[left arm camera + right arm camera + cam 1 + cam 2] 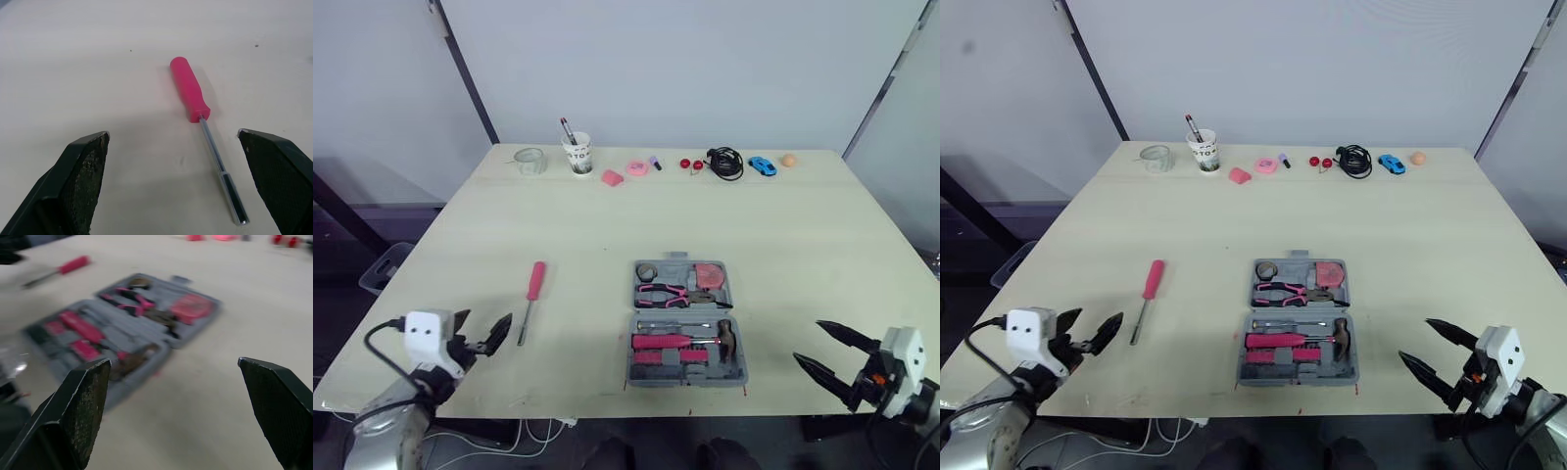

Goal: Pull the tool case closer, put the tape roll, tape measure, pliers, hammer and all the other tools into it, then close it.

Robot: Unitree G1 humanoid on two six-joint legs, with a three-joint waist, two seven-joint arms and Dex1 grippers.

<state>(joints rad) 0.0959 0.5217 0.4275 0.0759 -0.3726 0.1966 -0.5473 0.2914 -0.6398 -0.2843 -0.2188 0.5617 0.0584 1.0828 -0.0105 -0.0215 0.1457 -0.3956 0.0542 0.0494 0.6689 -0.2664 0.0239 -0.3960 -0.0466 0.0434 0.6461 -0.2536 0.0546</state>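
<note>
1. Left gripper (486,323): fingers wide apart and empty, at the table's (607,215) near left edge. The screwdriver (530,299) lies just ahead of it, untouched, with its pink handle pointing away.
2. Right gripper (808,341): also wide and empty, at the near right edge. The open case (683,380) lies apart on its left, tools inside.
3. Far edge: cup (578,154), cable (724,162) and small items, with a grey wall behind.

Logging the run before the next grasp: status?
Left gripper and right gripper open, empty. Screwdriver on table, left of open case, ahead of left gripper. Nothing between them.
</note>
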